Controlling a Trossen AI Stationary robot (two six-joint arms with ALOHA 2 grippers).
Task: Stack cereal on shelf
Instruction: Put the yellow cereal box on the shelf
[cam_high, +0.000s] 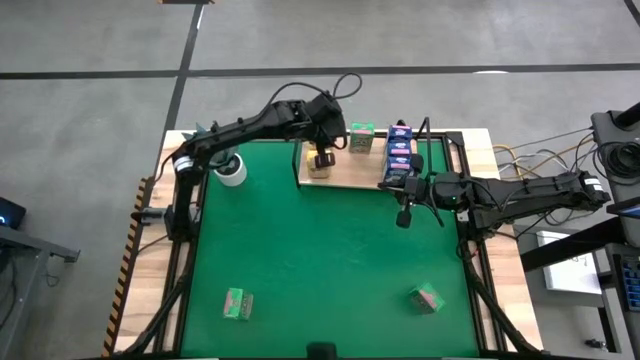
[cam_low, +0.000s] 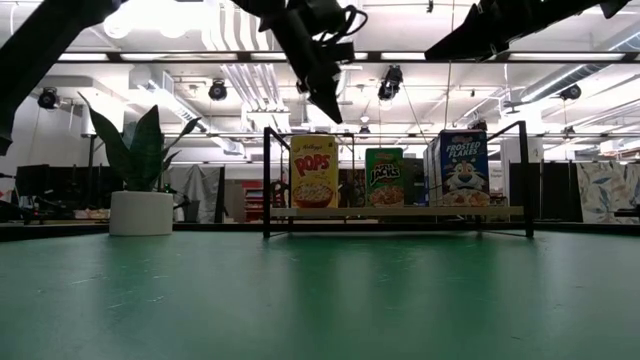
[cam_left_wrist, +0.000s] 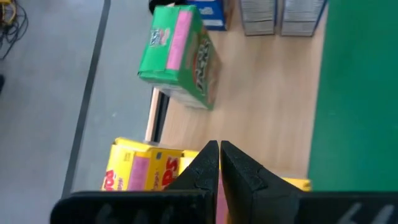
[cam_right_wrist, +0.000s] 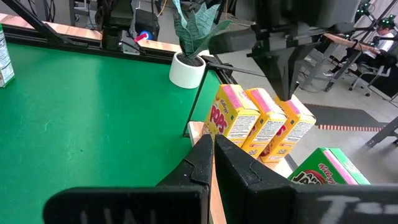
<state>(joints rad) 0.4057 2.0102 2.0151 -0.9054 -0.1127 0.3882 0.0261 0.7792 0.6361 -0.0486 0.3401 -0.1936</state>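
Cereal on shelf: three yellow boxes (cam_right_wrist: 261, 127) stand side by side at one end of the shelf (cam_high: 345, 172); a green box (cam_left_wrist: 180, 53) stands near the middle; blue boxes (cam_high: 400, 150) fill the other end, count hard to tell from above.
Cereal off shelf: two green boxes lie on the green mat (cam_high: 330, 260), one (cam_high: 237, 303) at the near left, one (cam_high: 426, 297) at the near right, well apart from the shelf.
Progress: judged mostly done; the two loose green boxes are left to fetch and stand beside their mate.
Look of the boxes: small printed cartons, upright, fronts facing the low camera; yellow ones have pink top flaps, the green one a pink side panel.
Left tool (cam_left_wrist: 219, 163): closed, holding nothing, hovering just above the yellow boxes.
Right tool (cam_right_wrist: 211, 155): closed, holding nothing, over the mat just beside the shelf's front edge, near the blue end.
Other: a white pot with plant (cam_high: 231, 170) sits on the green mat left of the shelf.
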